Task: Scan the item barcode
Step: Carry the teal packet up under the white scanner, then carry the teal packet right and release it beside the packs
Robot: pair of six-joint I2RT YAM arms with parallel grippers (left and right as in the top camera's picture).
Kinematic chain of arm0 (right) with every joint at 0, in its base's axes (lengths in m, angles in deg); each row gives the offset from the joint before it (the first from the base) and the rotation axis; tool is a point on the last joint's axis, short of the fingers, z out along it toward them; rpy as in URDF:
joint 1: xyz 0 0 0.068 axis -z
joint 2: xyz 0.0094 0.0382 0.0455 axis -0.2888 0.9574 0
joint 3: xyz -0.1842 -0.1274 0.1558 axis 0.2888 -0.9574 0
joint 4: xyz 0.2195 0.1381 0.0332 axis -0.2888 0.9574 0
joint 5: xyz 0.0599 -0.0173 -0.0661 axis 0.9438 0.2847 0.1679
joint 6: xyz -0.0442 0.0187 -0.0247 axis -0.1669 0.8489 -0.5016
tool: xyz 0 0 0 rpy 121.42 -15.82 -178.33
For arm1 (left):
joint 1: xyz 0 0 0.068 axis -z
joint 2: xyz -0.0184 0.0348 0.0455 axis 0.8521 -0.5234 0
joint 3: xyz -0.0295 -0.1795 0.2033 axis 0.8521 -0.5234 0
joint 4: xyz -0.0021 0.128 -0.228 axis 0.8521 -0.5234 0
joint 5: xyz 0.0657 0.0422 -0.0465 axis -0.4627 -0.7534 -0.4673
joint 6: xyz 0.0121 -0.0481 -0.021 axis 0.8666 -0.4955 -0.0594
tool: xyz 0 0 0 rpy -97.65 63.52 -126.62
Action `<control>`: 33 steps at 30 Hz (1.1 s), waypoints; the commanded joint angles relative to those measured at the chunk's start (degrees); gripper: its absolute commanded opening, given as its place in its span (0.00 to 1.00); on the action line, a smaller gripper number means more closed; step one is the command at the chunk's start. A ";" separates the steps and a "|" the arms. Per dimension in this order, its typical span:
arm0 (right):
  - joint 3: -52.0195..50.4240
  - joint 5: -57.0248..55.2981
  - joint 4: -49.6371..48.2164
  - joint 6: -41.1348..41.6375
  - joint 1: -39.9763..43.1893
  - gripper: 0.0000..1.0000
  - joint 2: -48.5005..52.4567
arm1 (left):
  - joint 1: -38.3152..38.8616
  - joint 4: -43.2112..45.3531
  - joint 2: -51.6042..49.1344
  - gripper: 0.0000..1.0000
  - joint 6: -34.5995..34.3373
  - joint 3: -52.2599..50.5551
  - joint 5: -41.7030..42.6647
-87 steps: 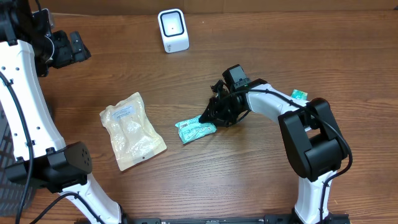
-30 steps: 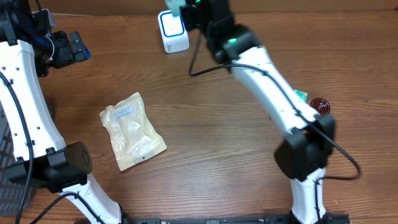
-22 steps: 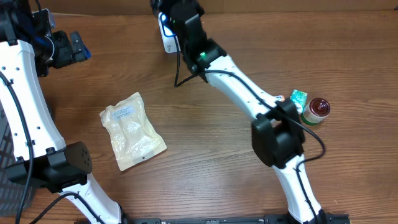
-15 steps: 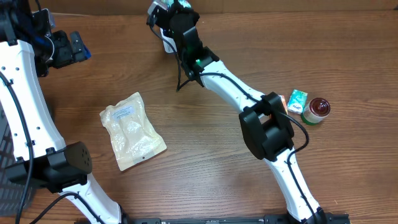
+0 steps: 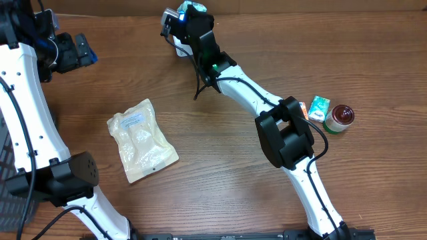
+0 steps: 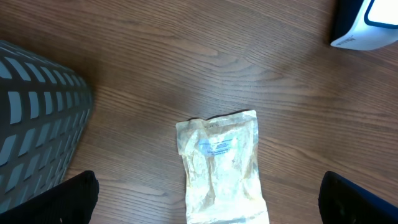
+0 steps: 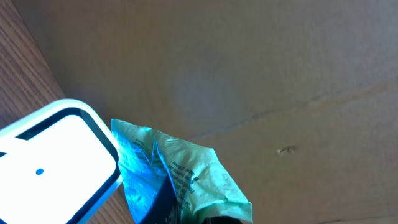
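Right fingers on green packet

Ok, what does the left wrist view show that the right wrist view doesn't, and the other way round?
Only the left wrist: a beige pouch lying flat, and a grey slotted basket at the left edge.
Only the right wrist: the green packet held up beside the white scanner, with a brown cardboard wall behind.
Both: that scanner, though the left wrist view catches only a corner of it at top right.
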 commanded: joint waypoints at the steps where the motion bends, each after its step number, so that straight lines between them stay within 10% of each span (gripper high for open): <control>1: 1.36 0.04 -0.74 -0.42 0.35 0.04 0.07 | 0.39 0.02 -0.09 1.00 0.85 0.02 -0.17; 7: 1.36 0.07 -0.74 1.88 0.33 0.04 -0.20 | 0.39 0.04 -0.09 1.00 0.85 0.02 -0.17; 19: 1.36 -0.15 15.02 39.10 0.33 0.04 -16.57 | 0.39 0.02 -0.09 0.99 0.85 0.02 -0.17; 33: 1.36 1.38 79.43 90.42 5.79 0.04 -35.60 | 0.39 0.02 -0.09 1.00 0.85 0.02 -0.17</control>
